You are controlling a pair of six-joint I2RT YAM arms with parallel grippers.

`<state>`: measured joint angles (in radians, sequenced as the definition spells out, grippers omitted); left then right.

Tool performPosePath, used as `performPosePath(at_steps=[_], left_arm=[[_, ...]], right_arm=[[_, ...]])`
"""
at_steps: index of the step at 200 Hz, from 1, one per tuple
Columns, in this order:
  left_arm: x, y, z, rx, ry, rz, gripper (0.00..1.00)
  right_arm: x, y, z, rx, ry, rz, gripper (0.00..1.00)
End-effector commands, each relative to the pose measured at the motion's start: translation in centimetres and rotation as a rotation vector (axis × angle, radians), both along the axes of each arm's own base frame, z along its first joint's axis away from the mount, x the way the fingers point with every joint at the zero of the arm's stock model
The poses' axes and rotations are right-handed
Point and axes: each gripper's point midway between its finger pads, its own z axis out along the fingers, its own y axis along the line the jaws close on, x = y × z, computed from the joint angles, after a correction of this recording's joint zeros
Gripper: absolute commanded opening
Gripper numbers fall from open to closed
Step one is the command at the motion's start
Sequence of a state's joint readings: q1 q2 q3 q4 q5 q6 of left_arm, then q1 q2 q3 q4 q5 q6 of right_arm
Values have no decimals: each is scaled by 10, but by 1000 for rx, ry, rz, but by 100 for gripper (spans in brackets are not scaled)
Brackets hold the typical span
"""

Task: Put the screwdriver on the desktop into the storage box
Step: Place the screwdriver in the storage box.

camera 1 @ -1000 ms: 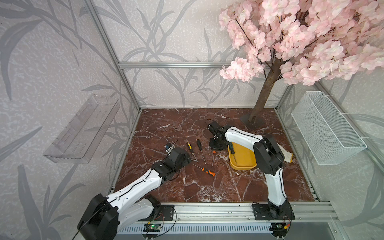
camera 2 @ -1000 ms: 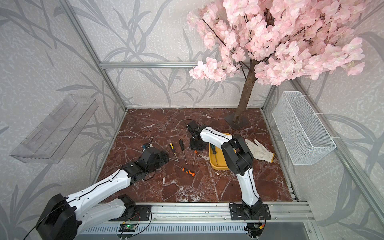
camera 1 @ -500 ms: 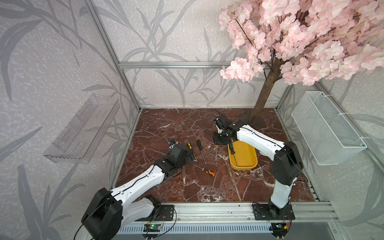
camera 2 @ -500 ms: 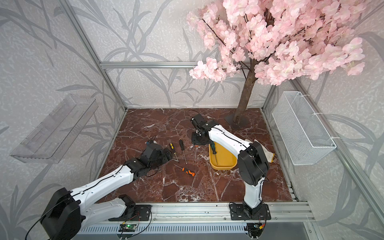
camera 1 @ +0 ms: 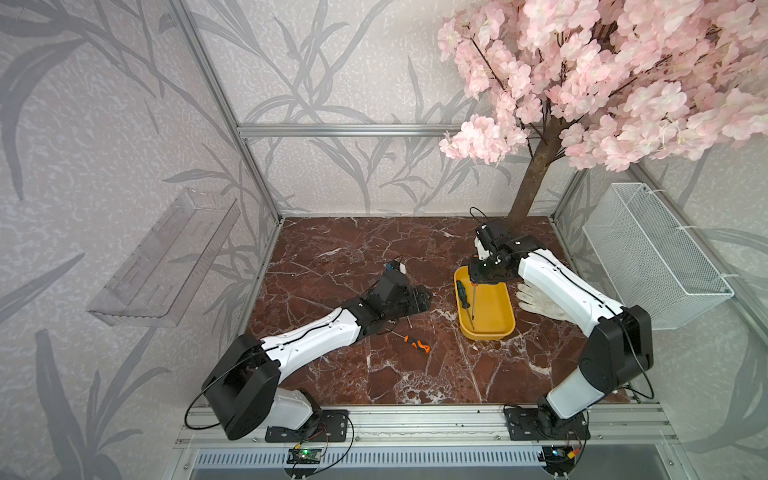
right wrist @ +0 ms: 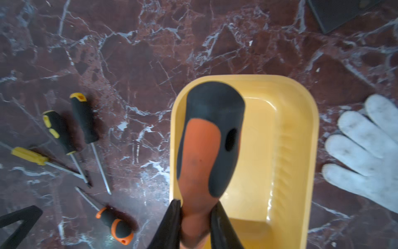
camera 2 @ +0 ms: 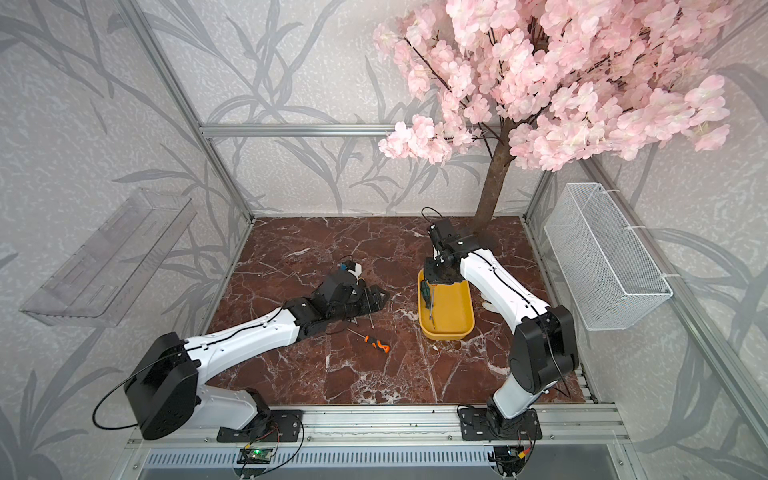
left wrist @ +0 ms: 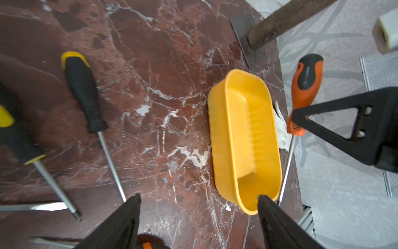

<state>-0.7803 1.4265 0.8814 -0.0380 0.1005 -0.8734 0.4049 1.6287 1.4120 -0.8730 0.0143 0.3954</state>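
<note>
My right gripper point(right wrist: 197, 202) is shut on the neck of an orange-and-black screwdriver point(right wrist: 206, 140), holding it above the far end of the yellow storage box point(camera 1: 496, 320). The left wrist view shows this screwdriver point(left wrist: 305, 86) with its shaft slanting past the box rim point(left wrist: 228, 120). In both top views a dark green-handled screwdriver point(camera 1: 460, 288) point(camera 2: 424, 291) lies inside the box. My left gripper point(left wrist: 199, 197) stands open, well above the desktop point(camera 1: 374, 249), left of the box. Several screwdrivers lie loose there, among them a small orange one point(camera 1: 417, 344) and a black one point(left wrist: 84, 90).
A white glove point(camera 1: 540, 301) lies right of the box, partly under my right arm. The tree trunk point(camera 1: 536, 178) rises at the back right corner. A white mesh basket point(camera 1: 652, 249) hangs on the right wall and a clear shelf point(camera 1: 166, 257) on the left wall.
My right gripper has carried the orange-and-black screwdriver from beside the loose screwdrivers to above the box's far end. My left arm has reached farther right over the loose screwdrivers, gripper still open.
</note>
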Motion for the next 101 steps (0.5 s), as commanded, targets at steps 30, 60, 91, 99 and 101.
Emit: performPosePath(at_steps=[30, 60, 91, 99, 101], left_arm=[[-16, -53, 8, -54, -24, -193, 87], [-25, -63, -2, -22, -12, -240, 87], [-29, -60, -12, -10, 10, -233, 88], [-29, -58, -12, -9, 9, -228, 88], [-29, -58, -12, -7, 8, -227, 88]], right_arm=[[3, -34, -23, -216, 28, 25, 21], [10, -31, -54, -220, 43, 27, 21], [13, -31, -77, -230, 72, 28, 22], [14, -29, -80, -227, 75, 34, 22], [14, -28, -81, -227, 74, 33, 22]])
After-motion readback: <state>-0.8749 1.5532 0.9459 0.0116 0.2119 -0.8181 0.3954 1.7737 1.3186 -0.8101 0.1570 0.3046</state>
